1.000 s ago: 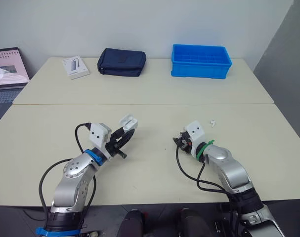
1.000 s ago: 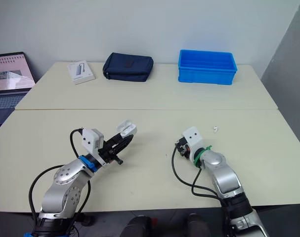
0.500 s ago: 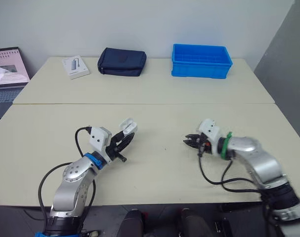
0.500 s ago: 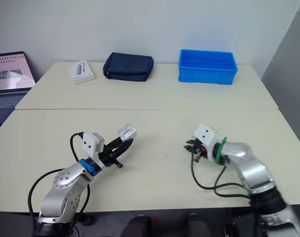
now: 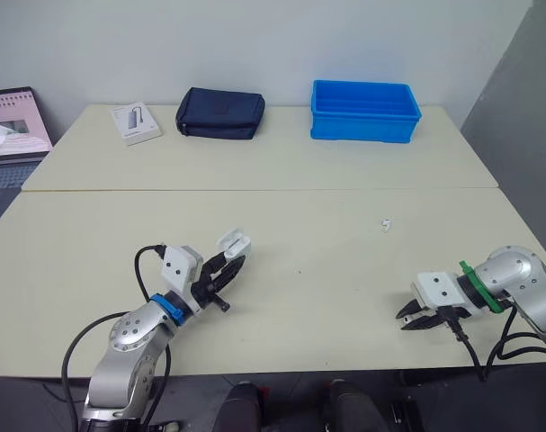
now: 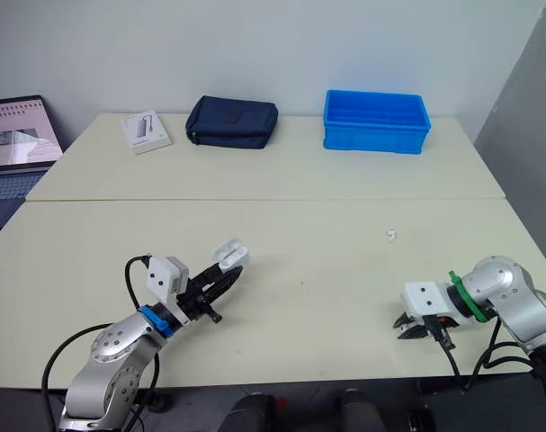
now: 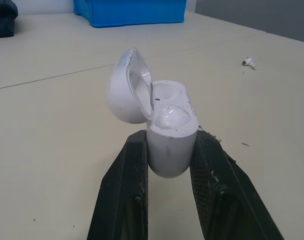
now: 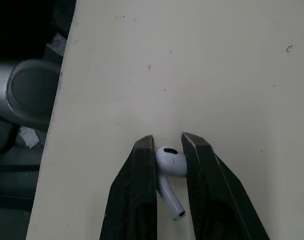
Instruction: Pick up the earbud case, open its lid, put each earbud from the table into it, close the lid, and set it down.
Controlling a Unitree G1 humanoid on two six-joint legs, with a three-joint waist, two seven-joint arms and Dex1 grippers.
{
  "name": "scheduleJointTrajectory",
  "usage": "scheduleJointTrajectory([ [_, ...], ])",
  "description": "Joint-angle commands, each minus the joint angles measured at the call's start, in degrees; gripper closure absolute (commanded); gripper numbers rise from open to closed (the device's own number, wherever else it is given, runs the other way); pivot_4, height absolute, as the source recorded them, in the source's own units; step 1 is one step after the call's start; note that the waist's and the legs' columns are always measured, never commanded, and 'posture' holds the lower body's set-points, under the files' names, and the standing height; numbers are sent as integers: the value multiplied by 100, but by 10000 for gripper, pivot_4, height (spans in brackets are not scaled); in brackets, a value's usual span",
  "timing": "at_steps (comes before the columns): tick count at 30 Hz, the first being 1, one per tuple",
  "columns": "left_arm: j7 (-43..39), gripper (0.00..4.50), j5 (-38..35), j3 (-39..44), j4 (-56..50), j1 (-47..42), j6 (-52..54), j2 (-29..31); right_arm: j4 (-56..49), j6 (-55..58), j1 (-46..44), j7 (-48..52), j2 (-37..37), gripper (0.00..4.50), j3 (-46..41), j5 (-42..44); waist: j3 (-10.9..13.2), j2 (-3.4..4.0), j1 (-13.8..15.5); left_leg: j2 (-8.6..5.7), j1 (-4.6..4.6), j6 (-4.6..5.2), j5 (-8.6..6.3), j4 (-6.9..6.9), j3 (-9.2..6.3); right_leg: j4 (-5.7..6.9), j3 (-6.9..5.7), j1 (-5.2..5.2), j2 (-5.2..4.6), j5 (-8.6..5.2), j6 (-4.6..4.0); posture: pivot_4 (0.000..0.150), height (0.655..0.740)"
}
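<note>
Left side first: the left tool (image 7: 171,146) is clamped on the earbud case (image 7: 169,137), one black finger on each flank of its lower body. The case is held up off the surface (image 5: 326,225), over the near-left part of it. Its lid (image 7: 122,92) is swung open and stands tipped to one side on its hinge, so the inside is exposed. The nearer pocket shows a glossy white dome, though I can't tell whether that is a seated bud or just the moulding.

Over to the right: the right tool (image 8: 168,144) sits low at the near-right edge of the surface, well apart from the case. Its two fingers are pinched on an earbud (image 8: 172,165), gripping the rounded head, with the stem pointing back toward the wrist. Whether that bud touches the surface, I cannot tell.

A second earbud (image 5: 386,222) lies loose on the surface, right of centre, farther away than the right tool and apart from both arms.

On the far surface, a blue bin (image 5: 365,110) stands at far right and a dark pouch (image 5: 220,112) just left of it. A small white box (image 5: 137,121) lies further left. A laptop (image 5: 12,135) is open at the far-left edge.
</note>
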Motion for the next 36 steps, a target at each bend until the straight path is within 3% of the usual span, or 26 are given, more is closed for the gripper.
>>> scheduleJointTrajectory([
  [1, 32, 37168, -28, 18, -284, -9, -20, 58, 305, 10, -56, -169, 32, 40929, 60, -377, -3, -5, 0, 0, 5, 0, 0, 1, 0, 0, 1, 5, 0, 0, 0, 1500, 7218],
  [5, 45, 37168, -21, 23, -302, -4, -5, 58, 485, -49, -88, -155, 43, 40929, 31, -425, -3, -9, 1, 1, 66, -2, -2, 0, 0, -21, -3, 78, -4, -18, -33, 1500, 7218],
  [11, 59, 37168, -20, 11, -324, -8, 24, 62, 696, -156, -140, -153, 103, 40929, 42, -446, -6, -14, 4, 36, 69, -3, -2, 0, 7, -53, 1, 96, -9, -11, -29, 1500, 7218],
  [20, 76, 37168, -34, 2, -322, -70, 86, 96, 743, -537, -194, -352, 256, 12634, -57, -409, -10, -20, 7, 48, 65, -3, -2, -4, 14, -87, 1, 101, 2, 12, -31, 1500, 7218],
  [25, 75, 37168, -47, -12, -338, -63, 112, 109, 79, -221, -191, -277, 82, 12351, -427, 24, -7, -15, 8, 50, 56, -3, -2, -10, 16, -86, 2, 88, 3, 18, -20, 1500, 7218],
  [30, 67, 37168, -40, -41, -316, -10, 90, 101, -1147, 846, 139, -309, -437, 12351, -874, 364, 1, -2, 17, 51, 54, -3, -2, -22, 15, -86, 0, 82, 4, 26, -5, 1500, 7218],
  [36, 55, 37168, -31, -117, -285, -3, 110, 83, -2691, 2923, 328, -961, -943, 12351, -708, -402, 1, -1, 20, 58, 54, -9, -6, -27, 18, -89, -2, 77, 5, 21, -12, 1500, 7218],
])
